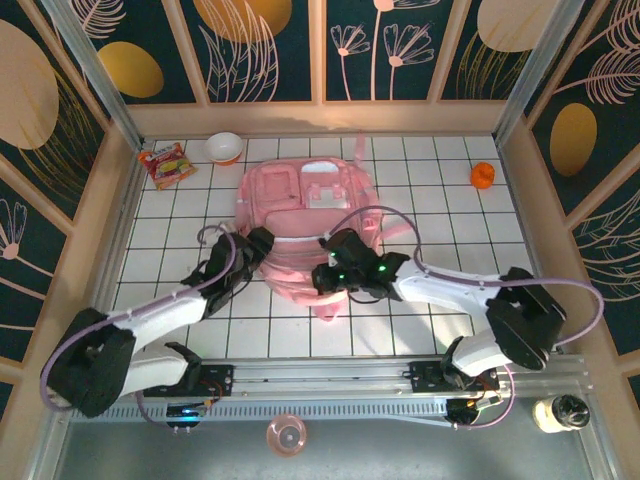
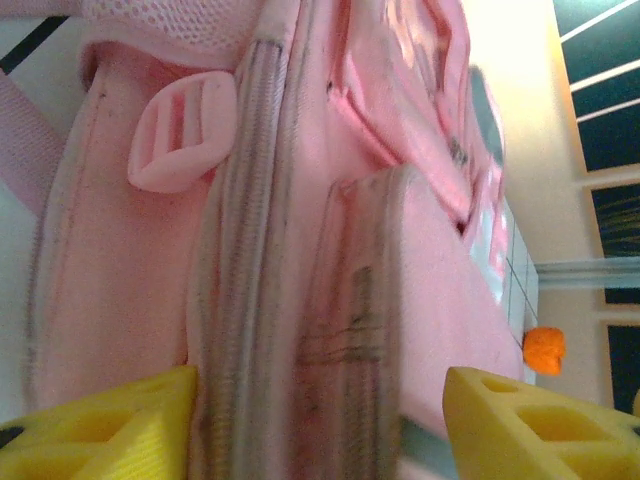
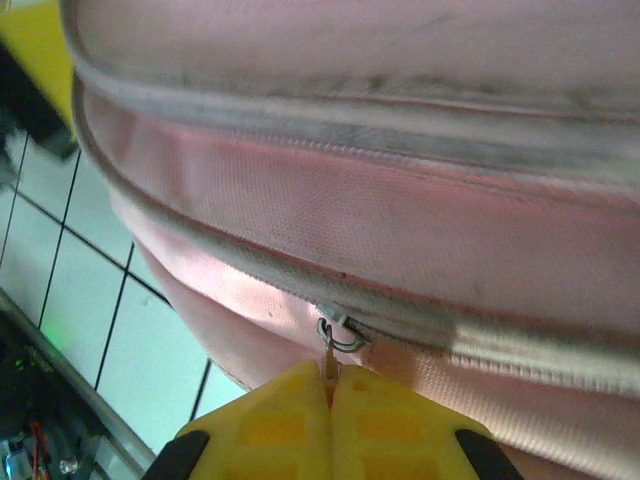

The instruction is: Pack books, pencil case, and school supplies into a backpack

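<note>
The pink backpack (image 1: 300,215) lies in the middle of the tiled table. Its side seams and zips run up the left wrist view (image 2: 300,200). My left gripper (image 1: 262,243) is at the bag's left side, open, with its yellow fingers (image 2: 130,420) astride the zipped edge (image 2: 318,400). My right gripper (image 1: 325,272) is at the bag's near side, shut (image 3: 330,385) on the small metal zipper pull (image 3: 330,352) hanging from the slider of a closed zip. The books, pencil case and school supplies are out of view.
A snack packet (image 1: 165,163) and a white bowl (image 1: 224,147) sit at the back left. A small orange object (image 1: 483,175) (image 2: 543,350) lies at the back right. Wooden walls ring the table. A pink round thing (image 1: 287,435) and a jar (image 1: 560,412) sit below the rail.
</note>
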Controlling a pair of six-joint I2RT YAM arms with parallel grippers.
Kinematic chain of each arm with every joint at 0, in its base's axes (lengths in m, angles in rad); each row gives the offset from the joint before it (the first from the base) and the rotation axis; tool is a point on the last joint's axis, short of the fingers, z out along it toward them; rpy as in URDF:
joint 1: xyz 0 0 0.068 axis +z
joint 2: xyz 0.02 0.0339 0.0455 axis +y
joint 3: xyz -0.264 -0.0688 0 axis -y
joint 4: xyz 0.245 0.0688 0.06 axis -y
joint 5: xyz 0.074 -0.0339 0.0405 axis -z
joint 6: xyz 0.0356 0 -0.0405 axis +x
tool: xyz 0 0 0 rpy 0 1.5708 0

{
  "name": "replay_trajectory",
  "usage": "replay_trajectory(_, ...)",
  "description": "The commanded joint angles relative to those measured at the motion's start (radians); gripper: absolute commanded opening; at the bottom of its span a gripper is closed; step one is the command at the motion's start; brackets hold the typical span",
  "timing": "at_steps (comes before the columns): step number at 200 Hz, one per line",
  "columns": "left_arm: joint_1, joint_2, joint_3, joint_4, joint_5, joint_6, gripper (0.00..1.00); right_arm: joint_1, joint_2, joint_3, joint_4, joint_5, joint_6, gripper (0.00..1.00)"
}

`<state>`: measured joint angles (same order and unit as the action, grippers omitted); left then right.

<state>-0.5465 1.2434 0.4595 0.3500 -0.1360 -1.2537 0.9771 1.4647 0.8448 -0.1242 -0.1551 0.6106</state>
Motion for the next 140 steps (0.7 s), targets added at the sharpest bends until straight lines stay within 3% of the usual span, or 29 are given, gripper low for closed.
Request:
replay_trajectory(1, 0.030, 0.066, 0.175, -0.059, 0.034, 0.066, 0.65, 0.059, 0.089, 0.102, 0.084, -0.052, 0.022, 0.00)
replay_trajectory(33, 0.038, 0.094, 0.335, -0.321, 0.069, 0.080, 0.67, 0.067, 0.177, 0.191, 0.116, -0.063, 0.025, 0.00)
replay_trajectory(70, 0.037, -0.104, 0.235, -0.494, 0.091, -0.114, 0.65, 0.064, 0.233, 0.250, 0.105, -0.063, 0.006, 0.00)
replay_trajectory(108, 0.037, -0.310, 0.139, -0.582, 0.120, -0.224, 0.63, 0.057, 0.258, 0.269, 0.112, -0.100, -0.010, 0.00)
replay_trajectory(140, 0.033, -0.266, 0.135, -0.533, 0.252, -0.257, 0.63, 0.057, 0.268, 0.274, 0.119, -0.118, -0.015, 0.00)
